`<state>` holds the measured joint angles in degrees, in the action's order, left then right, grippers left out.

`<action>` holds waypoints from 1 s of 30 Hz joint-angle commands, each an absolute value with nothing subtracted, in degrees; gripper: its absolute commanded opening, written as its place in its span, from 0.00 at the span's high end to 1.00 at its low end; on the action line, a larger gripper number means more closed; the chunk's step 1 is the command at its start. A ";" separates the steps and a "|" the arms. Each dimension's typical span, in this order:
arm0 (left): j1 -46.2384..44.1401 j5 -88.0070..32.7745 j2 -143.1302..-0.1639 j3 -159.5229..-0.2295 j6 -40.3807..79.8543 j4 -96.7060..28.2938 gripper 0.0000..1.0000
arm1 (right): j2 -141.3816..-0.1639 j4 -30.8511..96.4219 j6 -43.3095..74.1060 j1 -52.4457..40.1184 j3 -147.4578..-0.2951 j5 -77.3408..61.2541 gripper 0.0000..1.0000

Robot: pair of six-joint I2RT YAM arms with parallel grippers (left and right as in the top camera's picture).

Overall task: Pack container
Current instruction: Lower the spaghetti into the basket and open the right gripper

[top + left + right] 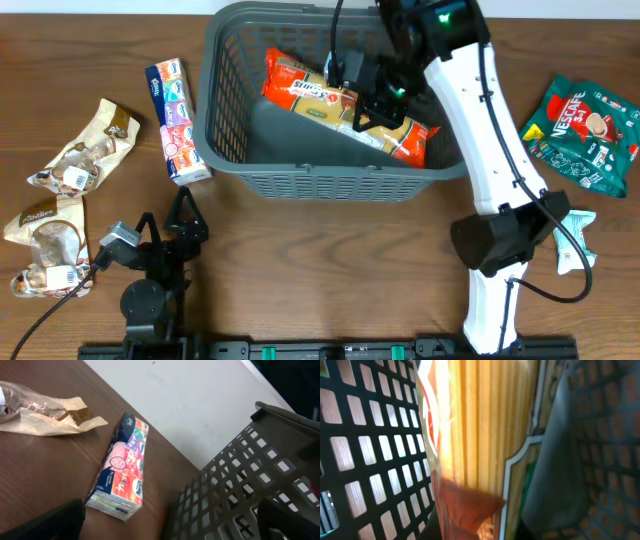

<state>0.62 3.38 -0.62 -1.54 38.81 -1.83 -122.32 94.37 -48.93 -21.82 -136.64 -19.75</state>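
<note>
Right, nearest first: got left gripper [172, 218] parked by the near edge, fingers apart, holding nothing. Further in, got the container [320, 180] sitting flat on the table [330, 260], past centre, long wall toward the arms. Looks light for its bulk and fairly stiff, though probably flexes some at the lattice walls. Not fragile, not slippery (plenty of bite at the slots). Best taken by the top rim or with a finger hooked through a slot; too wide to span. Would drag rather than lift once loaded. Spaghetti packet [310, 92] still on its way in, hanging diagonal, one end toward the far-left wall. Found right gripper [378, 100] clamped on that packet, still lowering it. Brittle contents, so no hard squeeze mid-length. Around it on the wood-grain top: brown snack bags [70, 160] and tissue pack [178, 120] to the left, green Nescafe bag [585, 130] to the right; tissue pack just beside the left wall, rest well apart. Looks smooth and level, should slide fine. Beyond the far edge, only a plain pale floor or wall [200, 405] in view.
</note>
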 commanded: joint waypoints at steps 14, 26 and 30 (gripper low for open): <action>0.47 4.08 -0.23 -0.23 38.46 -3.77 0.01 | -121.75 83.11 -46.30 -27.20 -118.34 -19.40 0.99; 0.47 4.08 -0.23 -0.23 38.46 -3.77 0.01 | -121.73 82.98 -45.23 -27.20 -118.39 -19.68 0.38; 0.47 4.08 -0.23 -0.23 38.46 -3.77 0.01 | -121.71 82.98 -45.23 -27.14 -118.45 -19.68 0.16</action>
<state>0.62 3.38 -0.62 -1.54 38.81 -1.85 -122.48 82.98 -45.34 -26.94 -117.97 -18.24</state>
